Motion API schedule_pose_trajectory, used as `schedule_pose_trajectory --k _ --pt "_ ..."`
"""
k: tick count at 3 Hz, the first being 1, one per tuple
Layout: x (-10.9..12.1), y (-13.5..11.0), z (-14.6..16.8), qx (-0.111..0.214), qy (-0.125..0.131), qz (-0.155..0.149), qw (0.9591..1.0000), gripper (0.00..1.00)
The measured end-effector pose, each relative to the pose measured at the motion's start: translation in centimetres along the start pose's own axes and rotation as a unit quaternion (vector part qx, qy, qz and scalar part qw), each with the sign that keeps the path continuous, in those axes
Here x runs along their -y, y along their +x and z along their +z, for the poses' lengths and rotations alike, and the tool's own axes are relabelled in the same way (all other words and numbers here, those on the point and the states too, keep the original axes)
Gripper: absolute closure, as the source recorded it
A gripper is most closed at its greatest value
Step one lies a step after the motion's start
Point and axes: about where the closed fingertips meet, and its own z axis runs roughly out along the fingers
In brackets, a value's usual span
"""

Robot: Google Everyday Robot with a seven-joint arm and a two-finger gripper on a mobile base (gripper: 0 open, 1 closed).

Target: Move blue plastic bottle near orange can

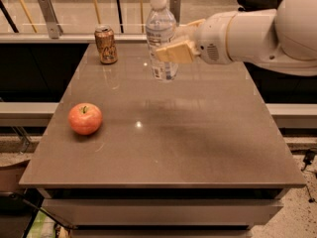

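Reaching in from the right, the white arm (pixel 257 31) holds its gripper (pixel 168 47) over the back half of the brown table (pixel 198 143), its tan fingers (pixel 174 52) clamped on the middle of the blue plastic bottle (pixel 159 26). The bottle hangs upright, cap on top, its base clear of the tabletop. The orange can (pixel 106 44) stands near the back left corner, to the bottle's left and apart from it. A red apple (pixel 85 118) sits well apart at the left edge.
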Motion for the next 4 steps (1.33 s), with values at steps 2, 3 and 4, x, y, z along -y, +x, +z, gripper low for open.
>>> schedule_pose_trajectory --k 2,3,4 --pt "5.5 -0.9 5.0 0.012 -0.014 0.029 0.9994 1.0" --pt "7.1 -1.2 7.2 0.009 -0.022 0.038 0.999 1.0" --pt "8.4 -1.0 9.6 -0.003 -0.026 0.048 0.9985 1.0"
